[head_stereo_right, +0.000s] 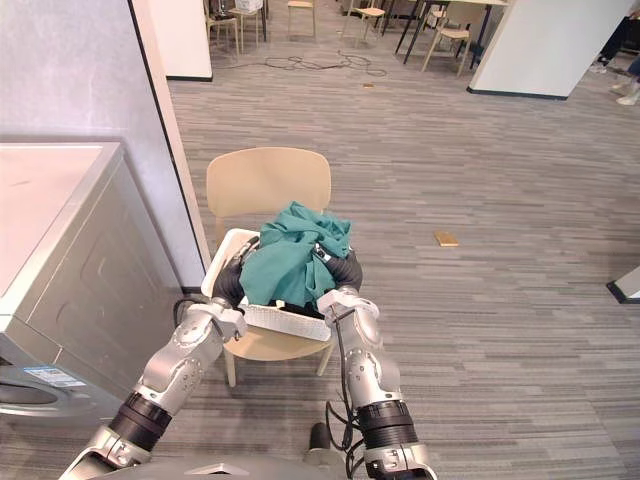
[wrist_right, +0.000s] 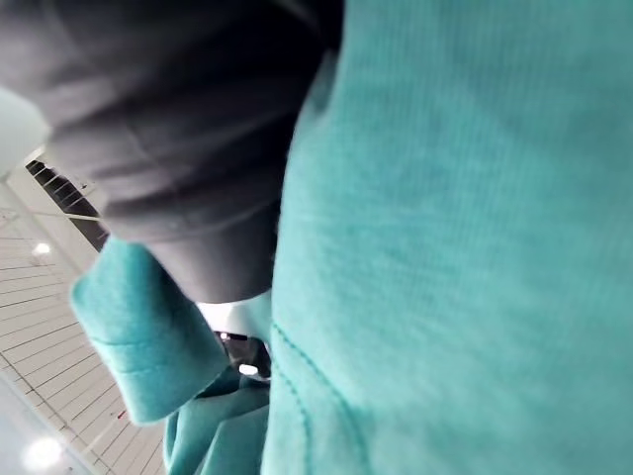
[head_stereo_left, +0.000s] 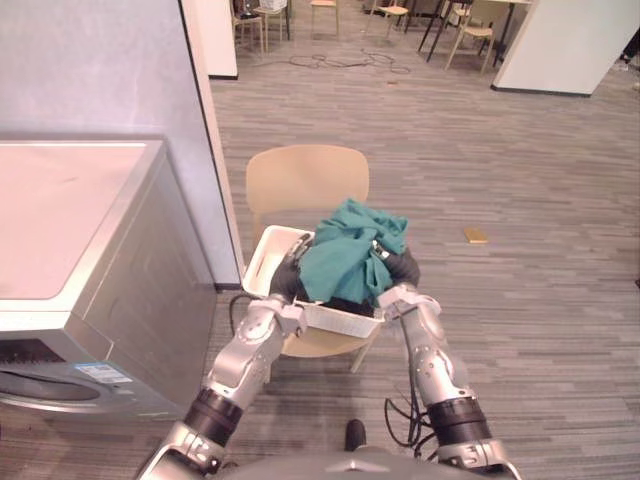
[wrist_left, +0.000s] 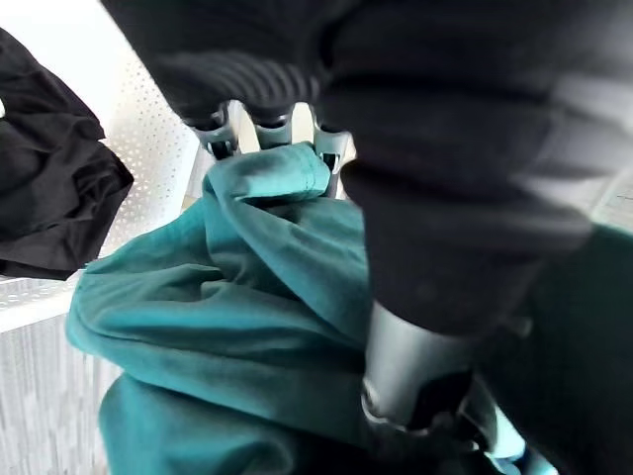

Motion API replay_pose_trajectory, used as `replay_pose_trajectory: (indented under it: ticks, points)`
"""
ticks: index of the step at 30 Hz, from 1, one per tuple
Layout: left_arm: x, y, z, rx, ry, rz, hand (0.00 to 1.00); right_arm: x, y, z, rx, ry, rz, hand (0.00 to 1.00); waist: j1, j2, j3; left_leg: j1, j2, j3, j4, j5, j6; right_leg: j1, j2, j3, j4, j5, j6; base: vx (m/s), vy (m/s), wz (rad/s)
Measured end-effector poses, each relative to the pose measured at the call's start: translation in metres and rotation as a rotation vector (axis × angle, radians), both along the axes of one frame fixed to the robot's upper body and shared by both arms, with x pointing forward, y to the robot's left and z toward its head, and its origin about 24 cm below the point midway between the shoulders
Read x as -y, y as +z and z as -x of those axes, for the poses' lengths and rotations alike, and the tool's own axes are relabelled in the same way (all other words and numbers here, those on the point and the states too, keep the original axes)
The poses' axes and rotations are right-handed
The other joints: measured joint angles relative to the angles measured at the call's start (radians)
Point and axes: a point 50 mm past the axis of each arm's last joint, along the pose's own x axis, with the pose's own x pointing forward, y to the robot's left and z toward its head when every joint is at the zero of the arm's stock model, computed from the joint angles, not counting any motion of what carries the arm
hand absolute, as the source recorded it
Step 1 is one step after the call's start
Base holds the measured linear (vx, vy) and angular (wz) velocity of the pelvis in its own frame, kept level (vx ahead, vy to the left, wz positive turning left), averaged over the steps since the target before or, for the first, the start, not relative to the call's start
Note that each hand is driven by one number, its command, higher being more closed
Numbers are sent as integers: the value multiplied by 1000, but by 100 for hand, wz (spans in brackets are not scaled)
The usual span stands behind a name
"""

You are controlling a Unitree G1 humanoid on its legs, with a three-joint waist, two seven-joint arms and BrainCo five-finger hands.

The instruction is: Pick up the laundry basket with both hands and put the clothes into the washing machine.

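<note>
**Left eye view.** One laundry basket (head_stereo_left: 335,320), white, sits on one beige chair (head_stereo_left: 305,180). One teal garment (head_stereo_left: 350,250) is heaped above its rim. One left hand (head_stereo_left: 290,278) and one right hand (head_stereo_left: 403,268) rest against opposite sides of the teal garment, both partly under cloth. One washing machine (head_stereo_left: 90,260) stands to the robot's left, well apart from the chair. One tan item (head_stereo_left: 476,235) lies on the floor.
Risk: the heap stands proud of the rim, so a tilt during the lift would likely spill it.

**Right eye view.** Same count.
Risk: the basket sits close in front of the chair back, so a lift that drifts forward could catch on it.

**Left wrist view.** One black garment (wrist_left: 49,188) lies against the perforated basket wall, beside the teal one. The left hand's fingers (wrist_left: 272,127) run down behind the teal cloth. Their tips are hidden, so I cannot tell whether they are spread or curled.
Risk: cloth trapped between the hand and the rim would make a slippery hold.

**Right wrist view.** Teal cloth drapes across the hand's dark cover. I cannot tell how the right hand is set.
Risk: an unequal hold would tip the basket to one side.
</note>
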Motion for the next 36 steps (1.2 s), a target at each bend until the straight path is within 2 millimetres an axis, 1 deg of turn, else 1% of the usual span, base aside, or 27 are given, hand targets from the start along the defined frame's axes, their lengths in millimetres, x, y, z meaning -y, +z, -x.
replay_pose_trajectory:
  ticks: [3, 4, 9, 15, 18, 21, 25, 26, 29, 32, 34, 36]
  points:
    - [4, 0, -3, 4, -22, -27, 0, 1, -5, 3, -17, -3, -2, 100, -2, -2, 1, -1, 0, 1, 3, -2, -1, 0, 0, 2, 0, 0, 1, 0, 0, 0]
    - [6, 0, -5, 8, -35, -49, 100, 1, -5, 4, -19, -4, -1, 100, -2, -3, 1, -3, 0, 1, 8, -6, 1, 0, 0, 3, 0, 0, 1, 0, 0, 0]
    - [12, 3, -12, 26, -65, -90, 100, 1, -5, 4, -17, -1, -12, 100, -10, -11, 5, -14, 0, 3, 14, -15, 5, -4, 0, 8, 0, -1, 1, -14, -5, -1]
    - [15, 5, -12, 32, -86, -88, 100, -3, -5, 4, -17, 13, -15, 100, -19, -21, 11, -14, -1, 14, 14, -18, 3, -7, 0, 19, -4, 1, 1, -8, -5, -3]
    - [16, 6, -13, 39, -91, -89, 100, -4, -5, 4, -19, 20, -16, 100, -18, -21, 11, -14, -2, 16, 15, -18, 1, -7, 0, 20, -4, 6, 4, 0, 0, 0]
    - [18, 12, -16, 61, -102, -92, 100, -5, -5, 4, -16, 19, -39, 100, -18, -22, 12, -13, -2, 18, 15, -19, 2, -6, 0, 21, -4, 5, 6, 0, 0, 0]
    - [19, 13, -17, 63, -104, -91, 100, -5, -5, 5, -17, 20, -46, 100, -19, -25, 13, -12, -2, 20, 15, -20, 3, -6, 0, 23, -4, 5, 7, 0, 0, 0]
    - [19, 13, -17, 63, -104, -91, 100, -5, -5, 5, -16, 21, -46, 0, -19, -25, 13, -12, -2, 20, 15, -21, 3, -6, 0, 23, -4, 5, 7, 0, 0, 0]
    - [17, 13, -18, 63, -92, -89, 100, -6, -6, 6, -17, 30, -46, 0, -18, -28, 15, -12, -2, 21, 16, -21, 4, -5, 0, 24, -4, 5, 7, 0, 0, 0]
    - [9, 15, -22, 62, -52, -81, 100, -8, -11, 11, -22, 53, -48, 0, -17, -28, 15, -12, -2, 21, 19, -22, 5, -4, 0, 23, -4, 5, 7, 0, 0, 0]
    - [3, 15, -24, 56, -12, -78, 100, -8, -15, 15, -35, 57, -50, 0, -17, -30, 16, -13, -2, 21, 26, -26, 7, -1, 0, 24, -4, 5, 7, 0, 0, 0]
    - [-9, 13, -27, 51, 40, -81, 100, -3, -18, 22, -39, 39, -54, 0, -15, -33, 18, -14, -2, 21, 31, -31, 9, 1, -1, 24, -6, 4, 8, 0, 0, 0]
